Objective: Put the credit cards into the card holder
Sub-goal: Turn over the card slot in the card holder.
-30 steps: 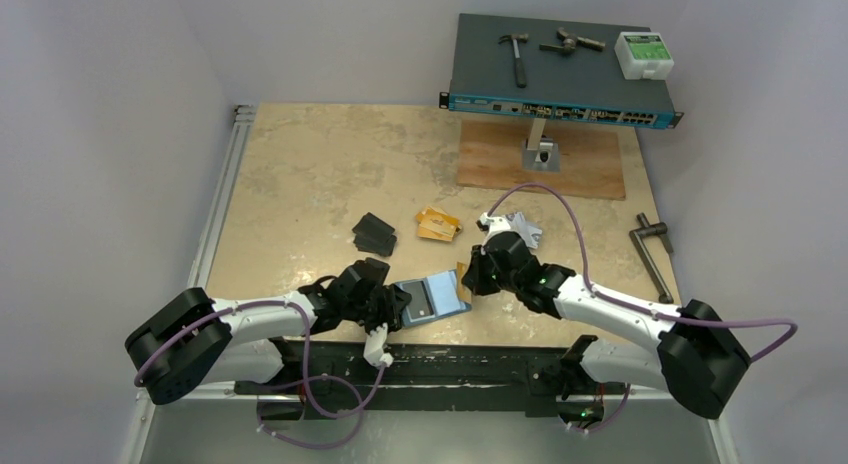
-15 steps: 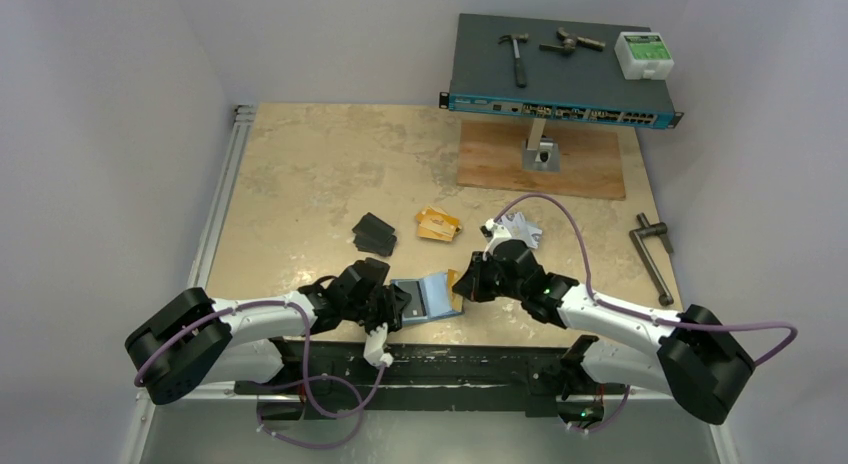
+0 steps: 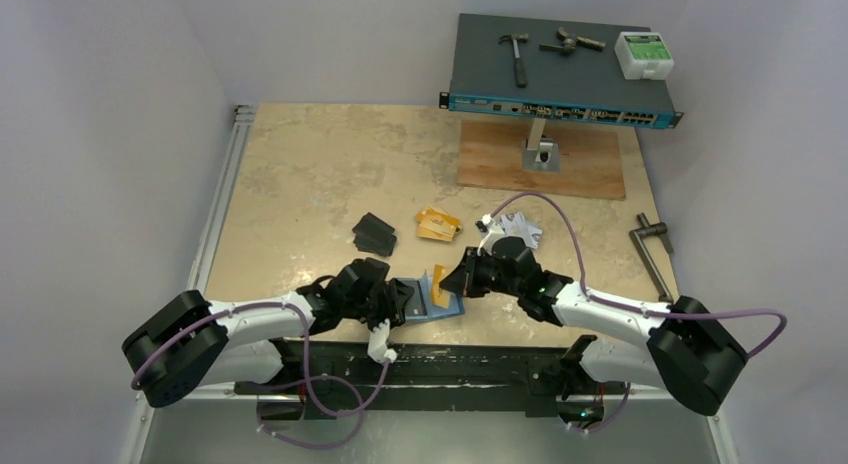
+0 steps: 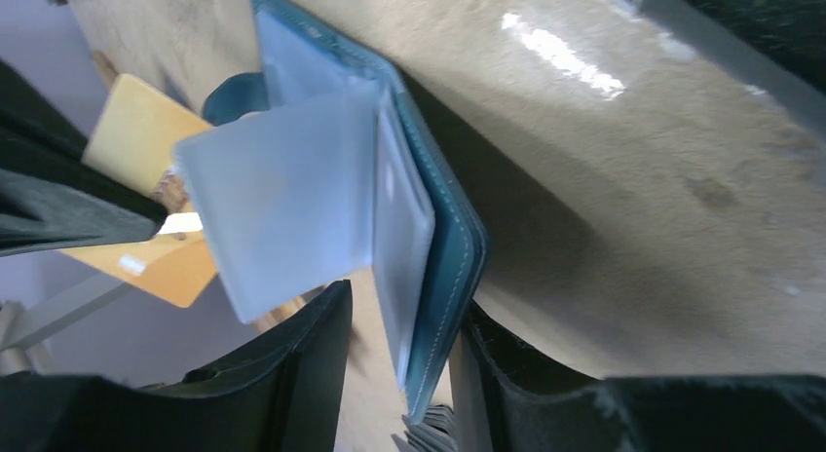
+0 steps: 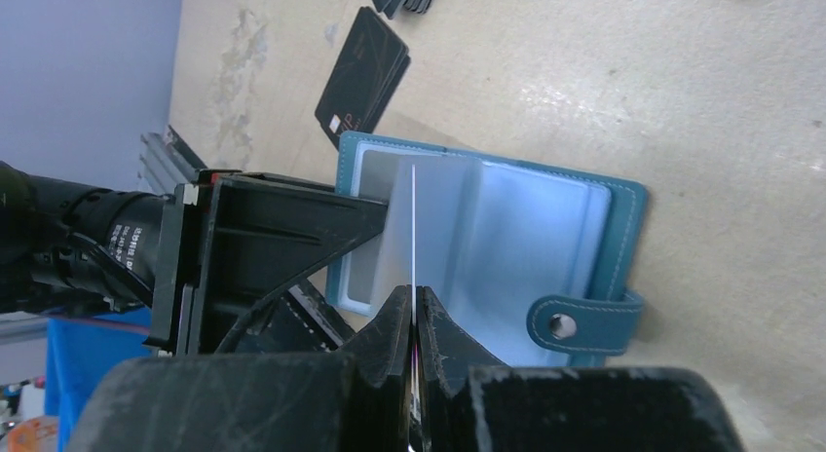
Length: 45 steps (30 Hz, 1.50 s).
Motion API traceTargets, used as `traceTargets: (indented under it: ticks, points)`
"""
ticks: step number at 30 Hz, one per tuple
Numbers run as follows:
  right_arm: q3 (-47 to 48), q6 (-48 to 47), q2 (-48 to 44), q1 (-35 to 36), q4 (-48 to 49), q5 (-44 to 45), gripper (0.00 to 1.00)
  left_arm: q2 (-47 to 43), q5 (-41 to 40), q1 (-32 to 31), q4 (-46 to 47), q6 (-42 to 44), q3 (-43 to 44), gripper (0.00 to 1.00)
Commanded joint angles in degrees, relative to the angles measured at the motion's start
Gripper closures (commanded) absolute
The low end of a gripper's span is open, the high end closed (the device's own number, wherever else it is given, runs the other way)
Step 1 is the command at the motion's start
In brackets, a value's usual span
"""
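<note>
Holder [image 3: 425, 299] lay open at lower centre of desk [image 3: 300, 174], left tool [image 4: 399, 394] part-open, fingers around its edge. Right tool [image 5: 416, 311] shut on orange card [image 3: 440, 291], edge-on over pockets, not yet in. Black stack [image 3: 375, 234] and orange stack [image 3: 437, 224] sat mid-frame, unloaded. Task barely begun; one of holder's pockets held a dark card.

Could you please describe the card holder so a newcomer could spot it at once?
Look at the table's near edge, between the two claws. The card holder lies open there, teal with pale inner pockets and a snap tab, unlike the black cards and orange cards farther back.
</note>
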Motion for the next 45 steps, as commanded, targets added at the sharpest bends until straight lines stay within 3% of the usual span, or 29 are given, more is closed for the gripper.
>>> traceTargets:
  ticks: [1, 15, 21, 33, 37, 45]
  points:
    - [0.0, 3.7, 3.5, 0.3, 10.1, -4.9, 1.00, -2.1, 0.2, 0.5, 8.1, -3.8, -1.8, 0.59]
    - [0.0, 5.6, 11.5, 2.3, 15.6, -5.6, 1.00, -6.6, -0.1, 1.2, 10.3, -4.0, -7.8, 0.55]
    - [0.4, 5.9, 14.0, 2.4, 17.3, -5.9, 1.00, -7.7, -4.0, 1.4, 9.5, -9.3, -7.4, 0.55]
    - [0.8, 5.4, 15.9, 2.5, 17.9, -6.0, 1.00, -6.6, -19.3, 1.6, -0.5, -35.0, 2.1, 0.53]
    - [0.9, 5.3, 15.6, 2.5, 17.5, -5.7, 1.00, -5.3, -18.9, 3.3, -13.9, -51.3, 10.7, 0.52]
    - [-0.2, 5.3, 14.3, 2.4, 17.1, -6.0, 1.00, 0.9, -9.7, 10.3, -44.6, -83.4, 29.7, 0.49]
